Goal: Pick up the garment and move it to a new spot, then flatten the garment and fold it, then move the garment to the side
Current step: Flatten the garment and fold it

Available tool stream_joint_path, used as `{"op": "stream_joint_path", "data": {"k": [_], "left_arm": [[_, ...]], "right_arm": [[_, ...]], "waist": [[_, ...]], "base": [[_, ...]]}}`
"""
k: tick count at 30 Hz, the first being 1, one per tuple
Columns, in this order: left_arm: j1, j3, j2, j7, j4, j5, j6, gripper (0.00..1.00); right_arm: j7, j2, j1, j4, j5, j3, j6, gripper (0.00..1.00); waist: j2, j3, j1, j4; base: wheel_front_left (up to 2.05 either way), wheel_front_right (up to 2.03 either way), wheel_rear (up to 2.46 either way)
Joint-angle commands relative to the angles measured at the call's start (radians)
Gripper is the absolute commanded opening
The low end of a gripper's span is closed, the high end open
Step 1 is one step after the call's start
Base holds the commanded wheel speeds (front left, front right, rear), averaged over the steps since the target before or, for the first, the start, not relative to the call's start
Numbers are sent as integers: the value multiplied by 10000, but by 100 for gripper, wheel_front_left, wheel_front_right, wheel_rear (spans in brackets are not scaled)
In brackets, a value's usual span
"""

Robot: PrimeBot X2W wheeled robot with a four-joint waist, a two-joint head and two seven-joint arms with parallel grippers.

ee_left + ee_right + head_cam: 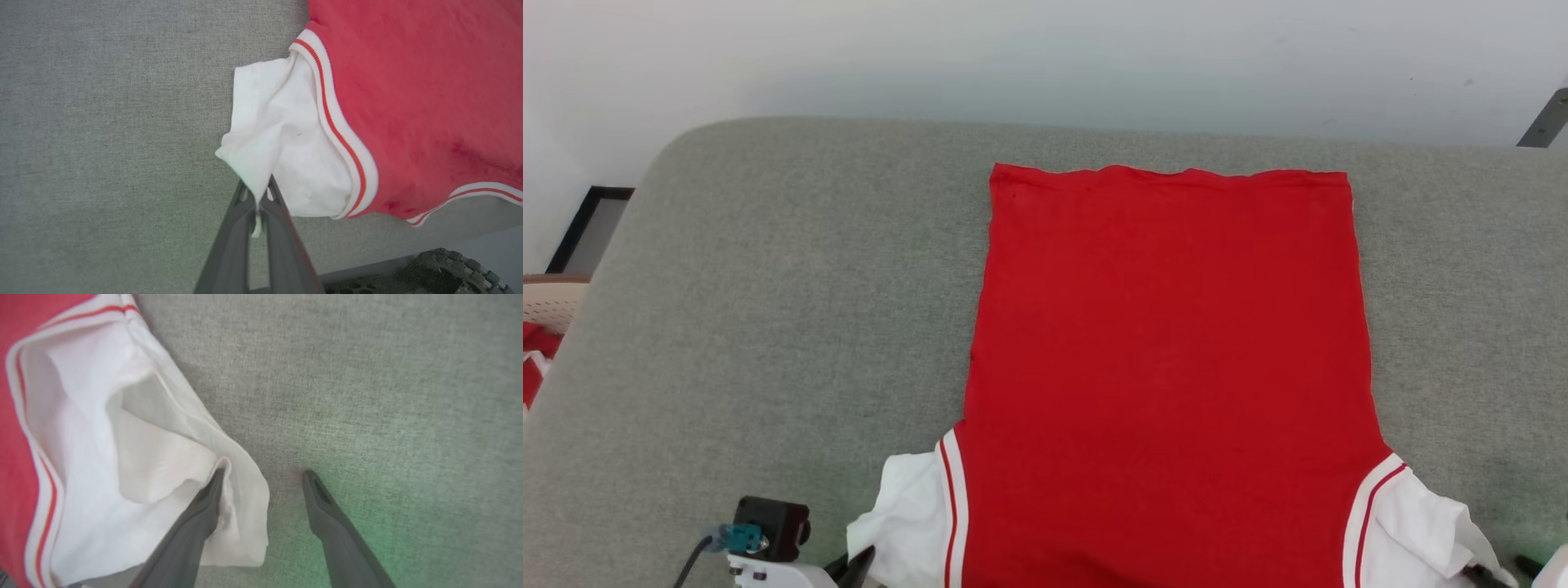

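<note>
Left gripper (258, 194): low at the near left, pointing toward the far side, its two dark fingers (233, 241) pressed together and pinching a fold of the garment (408, 102) at the white sleeve. The pale left wrist (768, 572), with its black camera block, sits at the near edge of the head view. Right gripper (264, 477): low at the near right, jaws spread wide and nothing clamped; the finger nearer the garment lies against the other white sleeve's edge, and the outer finger stands apart from the cloth.
</note>
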Motion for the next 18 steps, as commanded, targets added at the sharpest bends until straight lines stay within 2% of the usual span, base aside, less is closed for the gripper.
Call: {"op": "stream_joint_path", "data": {"k": [1,6,12,15,18], "left_arm": [[-28,28,-59,-57,11,54,-30,0],[-48,-33,-119,-85,-16,117,-30,0],[-261,-121,-226,-147,-149,239,-116,0],[-517,-211,-341,-90,-202,370,-220,0],[-847,-341,-527,-22,-171,515,-393,0]], "right_arm": [[168,-69,-86,149,16,-82,-152,100],[719,-252,-543,-931,429,-408,-91,100],[1148,-319,-1806,-2265,175,-767,-91,100],[1080,-308,-2845,-2304,-211,-746,-91,100],[995,-208,-3976,-1791,-553,-574,-91,100]], "waist": [[0,-1,0,-11],[0,-15,0,28],[0,148,0,255],[0,366,0,502],[0,631,0,841]], "base": [[0,0,0],[0,0,0],[0,0,0],[0,0,0],[0,0,0]]}}
